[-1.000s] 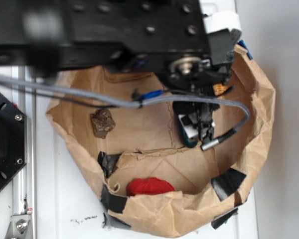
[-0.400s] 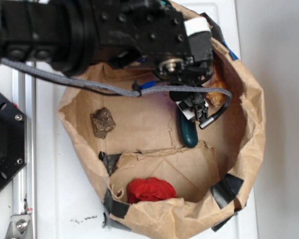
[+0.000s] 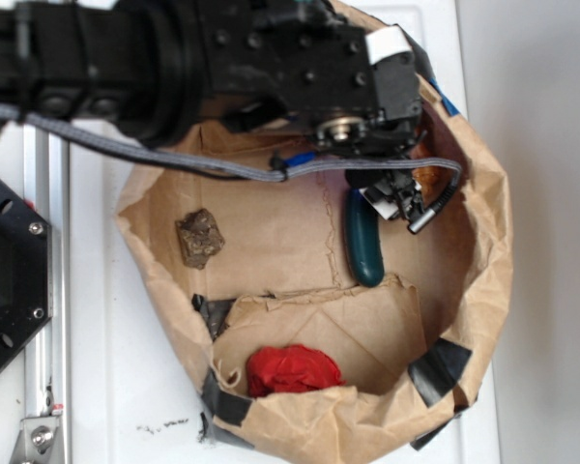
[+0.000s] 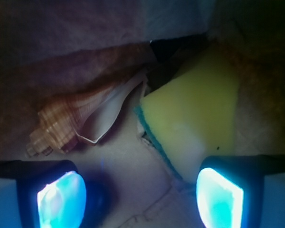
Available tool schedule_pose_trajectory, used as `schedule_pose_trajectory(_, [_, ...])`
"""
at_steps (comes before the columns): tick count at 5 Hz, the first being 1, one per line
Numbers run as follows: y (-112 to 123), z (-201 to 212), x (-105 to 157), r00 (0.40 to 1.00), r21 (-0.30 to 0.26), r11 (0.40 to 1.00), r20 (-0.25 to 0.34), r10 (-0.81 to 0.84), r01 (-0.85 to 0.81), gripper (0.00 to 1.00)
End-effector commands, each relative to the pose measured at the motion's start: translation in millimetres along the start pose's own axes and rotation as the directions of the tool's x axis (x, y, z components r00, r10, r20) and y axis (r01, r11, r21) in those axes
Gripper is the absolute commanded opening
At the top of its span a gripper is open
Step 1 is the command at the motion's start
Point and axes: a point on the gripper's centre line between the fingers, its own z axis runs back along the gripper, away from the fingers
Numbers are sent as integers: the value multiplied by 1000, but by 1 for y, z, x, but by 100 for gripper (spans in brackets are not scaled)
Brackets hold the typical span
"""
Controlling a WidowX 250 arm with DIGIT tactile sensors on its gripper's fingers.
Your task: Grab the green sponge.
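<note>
- Inside the paper bag (image 3: 483, 222), on its brown floor, a dark green object (image 3: 364, 244) lies free, its long axis running from the far side of the bag toward the near fold, nearly upright in the exterior picture.
- The gripper (image 3: 398, 196) hangs just beside the dark green object's upper end, offset toward the bag's right wall; the sponge is not between the jaws.
- Jaws: the wrist view shows the two lit fingertips (image 4: 61, 199) set wide apart with bare floor between them, holding nothing.
- The wrist view shows the green sponge. It shows a seashell (image 4: 80, 118) and the sponge, yellow with a green layer, ahead of the jaws, nearly touching each other.
- Judgement: the coming move turns on a move ahead to the sponge, with the jaws closing across its short width.
- Room: open floor lies on the dark green object's left side. Its lower end sits close to the raised paper fold (image 3: 319, 300). The right wall and the sponge crowd the gripper's present side.
- Elsewhere in the bag, well apart from the sponge: a brown lump (image 3: 200, 238) at left and a red cloth (image 3: 292, 369) beyond the fold.
- Risk, as judged: a cable (image 3: 174, 155) hanging from the arm may brush the bag rim.
</note>
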Motion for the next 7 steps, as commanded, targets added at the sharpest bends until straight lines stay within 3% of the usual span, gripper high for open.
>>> schedule_pose_trajectory(1, [-1, 13, 14, 997, -34, 999, 74, 14, -12, 100])
schedule_pose_trajectory(2, [9, 23, 10, 996, -54, 999, 86, 3, 1, 100])
schedule_pose_trajectory(4, [30, 8, 19, 984, -23, 999, 175, -35, 39, 100])
schedule_pose_trajectory(7, [30, -13, 13, 984, 66, 998, 175, -34, 22, 100])
